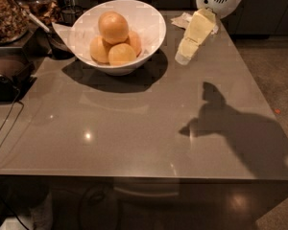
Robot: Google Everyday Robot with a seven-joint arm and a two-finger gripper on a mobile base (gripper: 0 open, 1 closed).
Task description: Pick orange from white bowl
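The white bowl [151, 25] stands at the back left of the grey table and holds several oranges. The biggest orange [113, 27] sits on top of the pile, with smaller ones below it. My gripper [186, 54] hangs from the white arm at the upper right. It is pale yellow, points down to the left, and sits just right of the bowl's rim, above the table and apart from the bowl.
A crumpled white napkin [181, 19] lies behind the gripper. Dark appliances and a container of brown snacks [5, 13] stand at the far left. A black cable [5, 123] runs down the left edge. The arm's shadow [235, 128] falls on the right of the table [134, 128].
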